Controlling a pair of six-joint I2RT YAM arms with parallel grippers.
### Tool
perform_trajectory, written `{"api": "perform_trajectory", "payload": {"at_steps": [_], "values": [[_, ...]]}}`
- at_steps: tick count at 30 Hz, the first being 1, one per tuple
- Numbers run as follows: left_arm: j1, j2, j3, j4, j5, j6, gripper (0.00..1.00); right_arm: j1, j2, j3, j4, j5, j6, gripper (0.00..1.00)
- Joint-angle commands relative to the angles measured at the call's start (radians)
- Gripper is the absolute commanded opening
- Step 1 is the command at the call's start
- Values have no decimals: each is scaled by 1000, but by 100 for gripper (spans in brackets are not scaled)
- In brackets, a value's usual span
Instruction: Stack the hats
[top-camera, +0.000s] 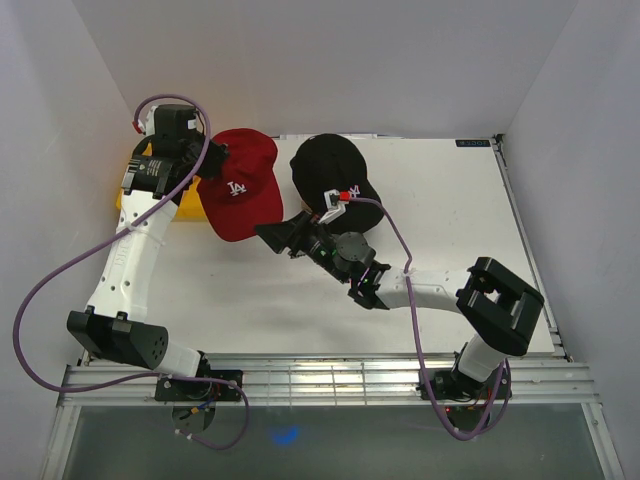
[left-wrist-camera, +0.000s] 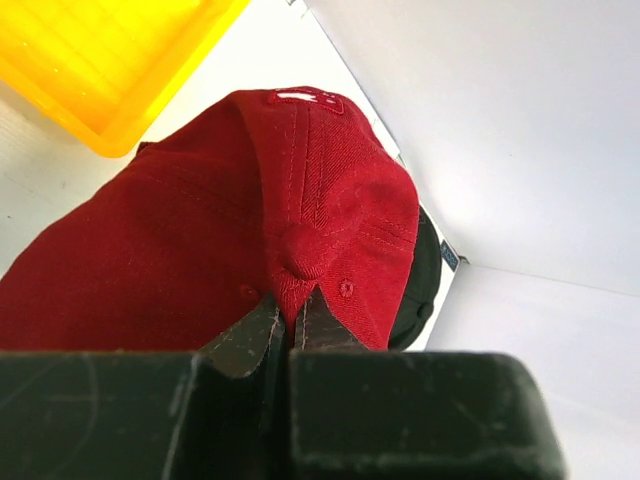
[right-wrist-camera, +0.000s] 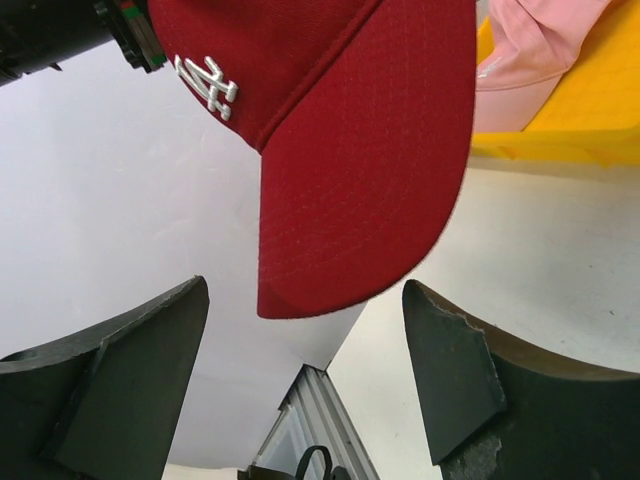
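My left gripper (top-camera: 212, 160) is shut on the crown fabric of the red hat (top-camera: 238, 190), its white logo facing forward. In the left wrist view the fingertips (left-wrist-camera: 310, 315) pinch a fold beside the red hat's (left-wrist-camera: 200, 230) top button. A black hat (top-camera: 330, 170) lies just right of it, and its edge (left-wrist-camera: 428, 280) shows behind the red one. My right gripper (top-camera: 272, 236) stands open in front of the red brim (right-wrist-camera: 360, 150), which reaches down to the gap between its wide-spread fingers (right-wrist-camera: 130, 370). A pink hat (right-wrist-camera: 530, 60) rests in the yellow tray (right-wrist-camera: 590, 110).
The yellow tray (top-camera: 128, 195) sits at the table's far left, mostly hidden under my left arm. White walls enclose the table at the back and on both sides. A metal rail (top-camera: 320, 375) runs along the near edge.
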Motion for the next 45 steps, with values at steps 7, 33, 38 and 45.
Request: {"api": "perform_trajectory", "payload": {"at_steps": [7,33,38,45], "values": [[-8,-40,-11,8,59,-54,0,5,-15,41,34,34,-24,84],[-24,-72,-158,118,171,-300,0,-38,2,6,158,43,37,83],[-27,-81,-171,148,171,-335,0,-36,-34,-34,165,84,31,83],[-27,-106,-230,183,149,-390,0,-30,-54,-51,166,127,62,82]]}}
